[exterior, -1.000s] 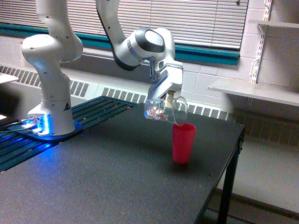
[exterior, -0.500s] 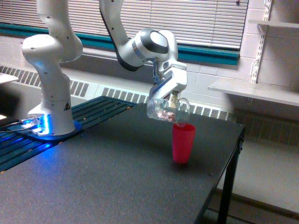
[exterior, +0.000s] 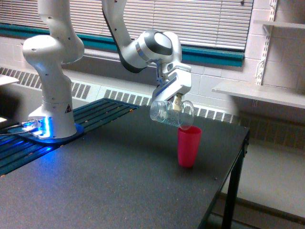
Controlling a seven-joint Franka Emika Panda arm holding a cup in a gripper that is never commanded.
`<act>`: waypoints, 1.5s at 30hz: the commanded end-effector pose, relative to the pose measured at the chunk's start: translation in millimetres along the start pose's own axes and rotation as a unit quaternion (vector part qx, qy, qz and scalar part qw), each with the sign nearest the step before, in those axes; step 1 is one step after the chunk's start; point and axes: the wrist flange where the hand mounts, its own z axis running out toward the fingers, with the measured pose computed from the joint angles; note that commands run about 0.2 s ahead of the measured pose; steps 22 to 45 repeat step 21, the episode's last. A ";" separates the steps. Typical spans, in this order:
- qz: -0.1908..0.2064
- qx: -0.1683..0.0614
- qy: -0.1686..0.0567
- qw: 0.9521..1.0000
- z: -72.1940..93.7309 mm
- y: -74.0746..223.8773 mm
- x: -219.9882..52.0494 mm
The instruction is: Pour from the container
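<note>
The gripper held the mug tipped at 11 o'clock above the cup; pouring looked nearly finished, so righting seemed next.

A dark, finely speckled surface is seen filling the lower part of the exterior view, carried on a black metal frame whose leg is visible at the exterior view's right edge. One pink-red plastic cup is set upright on it — near the far corner at the exterior view's right, with bare top all around. At the exterior view's left the white robot base is seated on a blue-lit mount — beside dark slats at the surface's edge.
</note>
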 end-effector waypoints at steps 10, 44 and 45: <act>0.042 0.032 0.021 0.998 -9.8 31.9 -4.2; 0.101 0.075 0.057 0.990 -28.0 62.1 -15.0; 0.101 0.075 0.057 0.990 -28.0 62.1 -15.0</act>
